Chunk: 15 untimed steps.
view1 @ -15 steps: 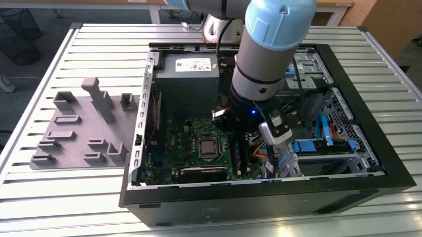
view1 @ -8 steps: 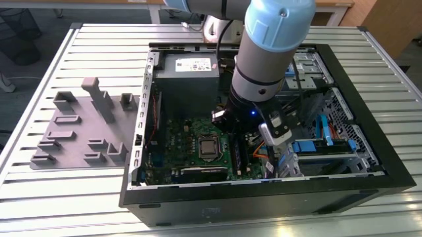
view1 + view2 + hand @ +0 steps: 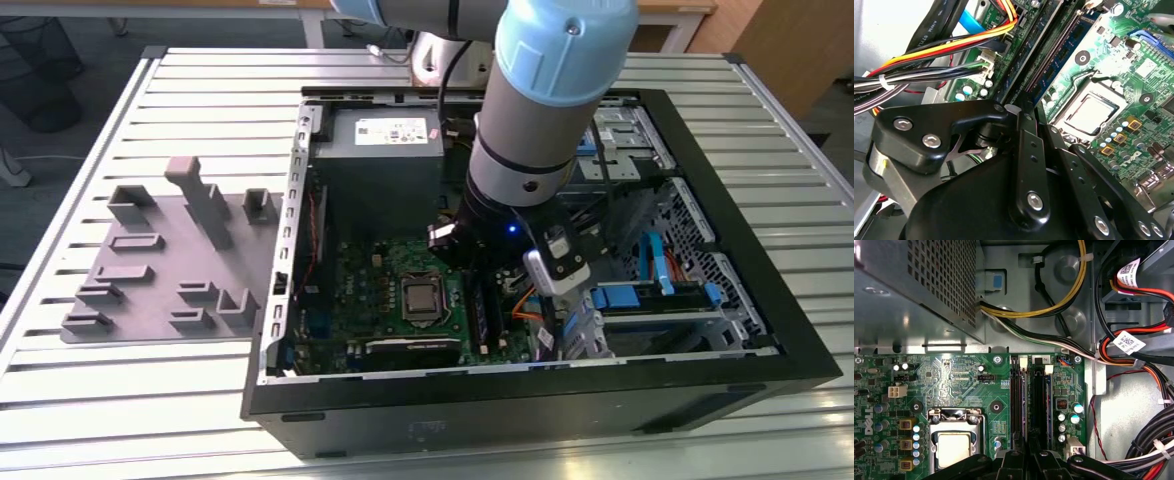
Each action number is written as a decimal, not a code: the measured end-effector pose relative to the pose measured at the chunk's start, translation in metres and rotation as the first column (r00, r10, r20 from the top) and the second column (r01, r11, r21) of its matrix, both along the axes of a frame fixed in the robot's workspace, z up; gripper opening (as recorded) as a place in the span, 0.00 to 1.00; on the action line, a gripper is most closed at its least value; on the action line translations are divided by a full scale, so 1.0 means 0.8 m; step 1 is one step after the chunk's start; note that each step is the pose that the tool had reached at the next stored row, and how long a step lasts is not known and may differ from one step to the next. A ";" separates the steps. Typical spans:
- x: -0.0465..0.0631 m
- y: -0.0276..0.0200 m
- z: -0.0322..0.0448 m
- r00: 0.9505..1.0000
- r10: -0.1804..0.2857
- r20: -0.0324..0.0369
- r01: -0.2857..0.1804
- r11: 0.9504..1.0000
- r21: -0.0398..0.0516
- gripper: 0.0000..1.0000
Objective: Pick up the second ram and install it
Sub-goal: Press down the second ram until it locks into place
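Observation:
The second ram (image 3: 1024, 400) is a thin blue-green stick standing on edge in a long black slot strip of the green motherboard (image 3: 954, 375), beside the processor socket (image 3: 954, 447). In the second wrist view its blue face (image 3: 1066, 47) runs straight toward the black gripper (image 3: 1016, 109). My gripper (image 3: 1029, 447) sits low inside the open computer case (image 3: 747, 330), over the near end of that stick, with the jaws drawn together on it. In the exterior view the gripper (image 3: 478, 270) hangs just above the slot strips.
Another stick (image 3: 1048, 400) stands in the neighbouring slot. Bundled cables (image 3: 1134, 355) crowd the side away from the socket. The metal power supply box (image 3: 380, 160) rises at the back of the case. A grey holder tray (image 3: 160, 270) lies at the exterior view's left.

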<state>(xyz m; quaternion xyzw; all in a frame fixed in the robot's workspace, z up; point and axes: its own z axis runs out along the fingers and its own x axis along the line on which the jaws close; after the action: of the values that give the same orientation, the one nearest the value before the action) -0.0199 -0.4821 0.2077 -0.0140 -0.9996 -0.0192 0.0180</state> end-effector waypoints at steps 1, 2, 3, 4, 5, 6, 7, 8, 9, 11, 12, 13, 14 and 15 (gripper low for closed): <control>0.000 0.0000 0.0000 1.000 0.000 0.000 0.000 1.000 0.000 0.14; 0.000 0.0000 0.0000 1.000 0.000 0.000 0.000 1.000 0.000 0.14; 0.000 0.0000 -0.0001 1.000 0.000 0.000 0.000 1.000 0.000 0.15; 0.000 0.0000 -0.0001 1.000 0.000 0.000 0.000 1.000 0.000 0.15; 0.000 0.0000 -0.0001 1.000 0.000 0.000 0.000 1.000 0.000 0.15; 0.000 0.0000 -0.0001 1.000 0.000 0.000 0.000 1.000 0.000 0.21; 0.000 0.0000 -0.0001 1.000 0.000 0.000 0.000 1.000 0.000 0.21; 0.000 0.0000 -0.0001 1.000 0.000 0.000 0.000 1.000 0.000 0.21; 0.000 0.0000 -0.0001 1.000 0.000 0.000 0.000 1.000 0.000 0.21; 0.000 0.0000 0.0031 1.000 0.000 0.000 0.000 1.000 0.000 0.21; 0.000 0.0000 0.0070 1.000 0.000 0.000 0.000 1.000 0.000 0.21; 0.000 0.0000 0.0116 1.000 0.000 0.000 0.000 1.000 0.000 0.21; 0.000 0.0000 0.0161 1.000 0.000 0.000 0.000 1.000 0.000 0.21; 0.000 0.0000 0.0207 1.000 0.000 0.000 0.000 1.000 0.000 0.21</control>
<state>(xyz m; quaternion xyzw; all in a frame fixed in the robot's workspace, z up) -0.0199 -0.4821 0.2243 -0.0140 -0.9996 -0.0192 0.0180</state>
